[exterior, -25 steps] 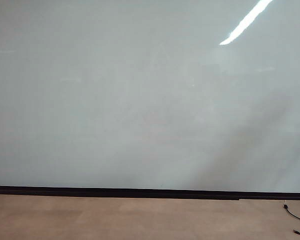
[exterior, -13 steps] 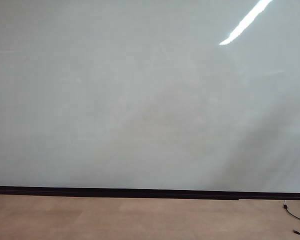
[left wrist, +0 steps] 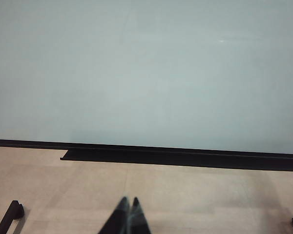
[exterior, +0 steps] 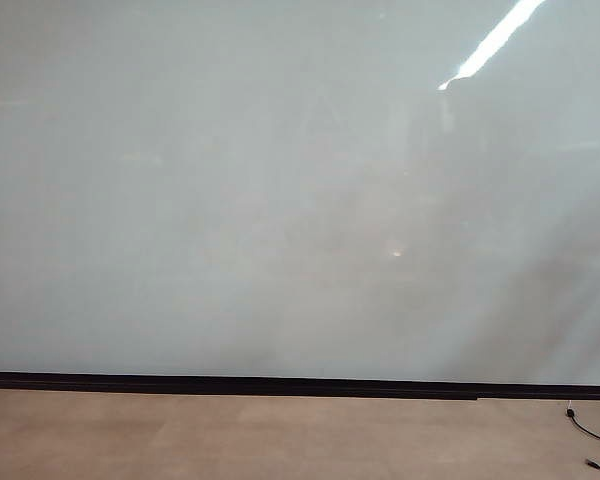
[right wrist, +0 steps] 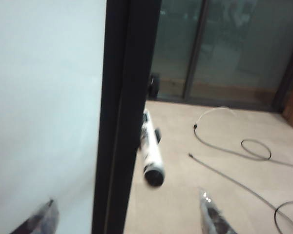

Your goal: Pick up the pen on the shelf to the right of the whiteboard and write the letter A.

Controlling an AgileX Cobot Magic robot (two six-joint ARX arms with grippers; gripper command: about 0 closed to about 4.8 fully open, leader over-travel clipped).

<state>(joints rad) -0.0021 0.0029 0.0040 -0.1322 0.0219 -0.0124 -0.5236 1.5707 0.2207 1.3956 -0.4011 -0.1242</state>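
Observation:
The whiteboard (exterior: 280, 200) fills the exterior view, with a black strip (exterior: 280, 384) along its bottom edge. No letter A is in view. Neither gripper shows in the exterior view. In the right wrist view the pen (right wrist: 151, 150), white-barrelled with a black end, juts out beside the board's black edge frame (right wrist: 124, 122), by a small black holder (right wrist: 157, 135). My right gripper (right wrist: 128, 208) is open, its fingertips (right wrist: 212, 210) wide apart and short of the pen, holding nothing. My left gripper (left wrist: 129, 202) is shut and empty, over the floor in front of the board (left wrist: 146, 73).
Cables (right wrist: 234, 146) loop over the tan floor beyond the pen, and a black cable (exterior: 590, 432) lies at the floor's right edge in the exterior view. Dark glass doors (right wrist: 224, 48) stand behind. A black ledge (left wrist: 185, 158) runs under the board.
In the exterior view a faint dark reflection on the board's right half has shifted upward to the bright light streak. My right gripper has moved and opened wider.

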